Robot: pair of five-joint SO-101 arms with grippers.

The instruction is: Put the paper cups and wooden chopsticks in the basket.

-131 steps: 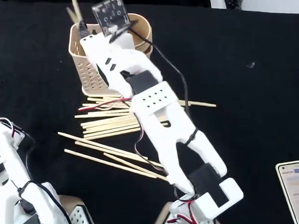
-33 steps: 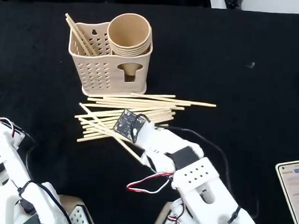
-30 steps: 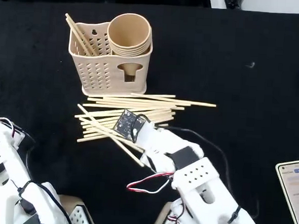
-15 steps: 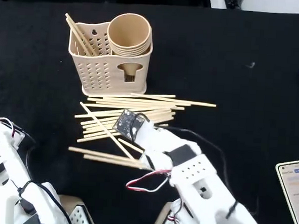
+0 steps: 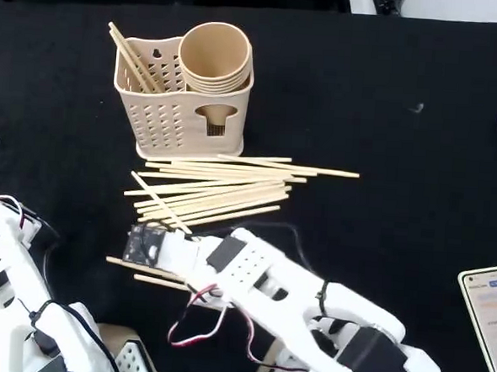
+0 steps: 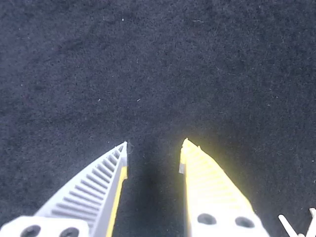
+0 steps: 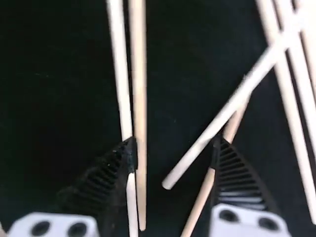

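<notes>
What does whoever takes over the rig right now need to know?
Left gripper: open, empty, over the black table.
Right gripper: open, low over stray chopsticks, nothing gripped.
Done: stacked paper cups and a few leaning chopsticks are in the basket.
Left: the chopstick pile on the table in front of the basket, plus the strays under the right gripper.

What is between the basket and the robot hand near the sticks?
A pile of wooden chopsticks lies on the black table between the basket and the right gripper, seen in the high view.
</notes>
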